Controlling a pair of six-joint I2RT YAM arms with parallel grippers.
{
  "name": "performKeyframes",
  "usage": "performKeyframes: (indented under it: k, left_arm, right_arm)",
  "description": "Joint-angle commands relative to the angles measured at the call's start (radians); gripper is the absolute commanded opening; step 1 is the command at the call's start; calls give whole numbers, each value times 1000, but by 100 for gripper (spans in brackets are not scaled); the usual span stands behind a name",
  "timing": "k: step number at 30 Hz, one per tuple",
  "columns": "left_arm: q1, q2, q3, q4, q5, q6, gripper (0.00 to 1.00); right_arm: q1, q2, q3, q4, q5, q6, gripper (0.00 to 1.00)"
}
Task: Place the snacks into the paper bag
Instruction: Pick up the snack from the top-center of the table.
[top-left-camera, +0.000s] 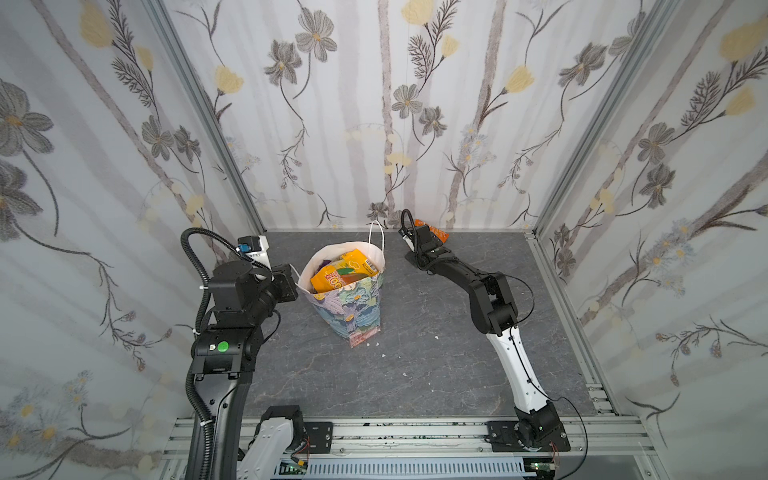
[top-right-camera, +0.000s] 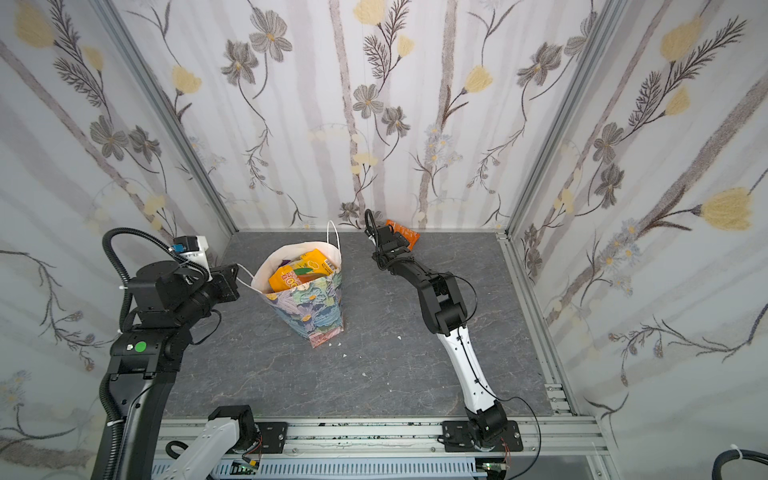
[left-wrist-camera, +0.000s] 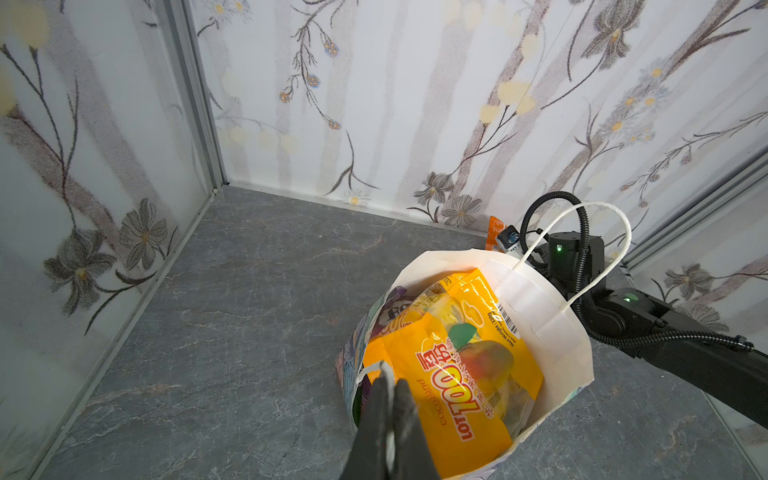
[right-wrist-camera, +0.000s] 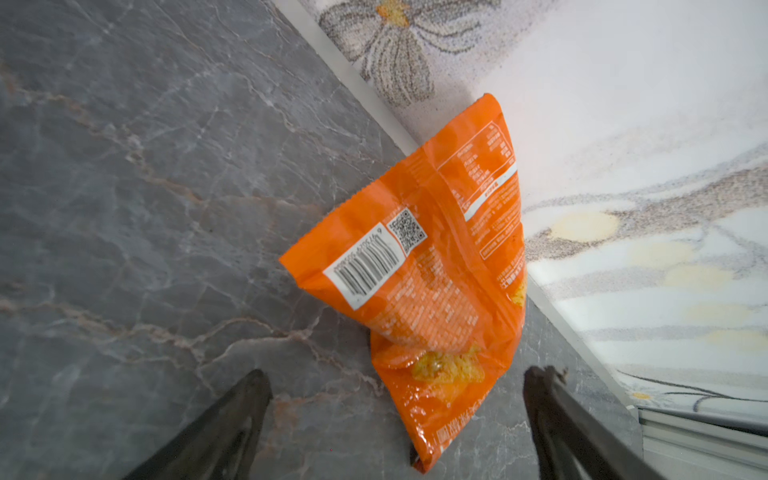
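Two pincers logged; my left pincer (left-wrist-camera: 390, 374) pressed together on the cord handle (left-wrist-camera: 370, 370) of the paper bag (top-left-camera: 357, 316), bag mid-table, yellow snacks (top-left-camera: 340, 272) inside; my right pincer (right-wrist-camera: 399, 372) spread astride an orange packet (right-wrist-camera: 436, 257) at the bag's 1 o'clock, leaning against the back wall (right-wrist-camera: 623, 124).

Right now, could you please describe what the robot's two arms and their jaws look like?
Both arms are black-jointed with a white lower link. The left arm carries a ribbed black cable hose, a round green sticker and a white camera block. The right arm trails thin black wires. The jaws are dark, slim and tapered.
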Motion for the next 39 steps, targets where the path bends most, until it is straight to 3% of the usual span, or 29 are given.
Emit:
performKeyframes:
  k: [1,7,11,13,19,24,39]
  left_arm:
    - [2,2,9,42,-7,3,0]
    - [1,16,22,38,-15,8,0]
    - [2,19,24,36,-18,9,0]
    - [1,22,27,36,-18,9,0]
    - [2,20,31,33,-16,11,0]
    - [2,12,31,33,-10,8,0]
    - [2,-8,16,30,16,9,0]
  right_arm:
    - [2,29,28,31,32,-51,96]
    - [0,92,91,44,63,-95,98]
    - [-4,109,106,59,67,-106,94]
    - [-5,110,109,59,61,-105,85]
    - [-6,100,110,44,40,-93,33]
    - [-5,74,110,23,9,-56,0]
    - [-3,-80,48,-128,-149,167,0]
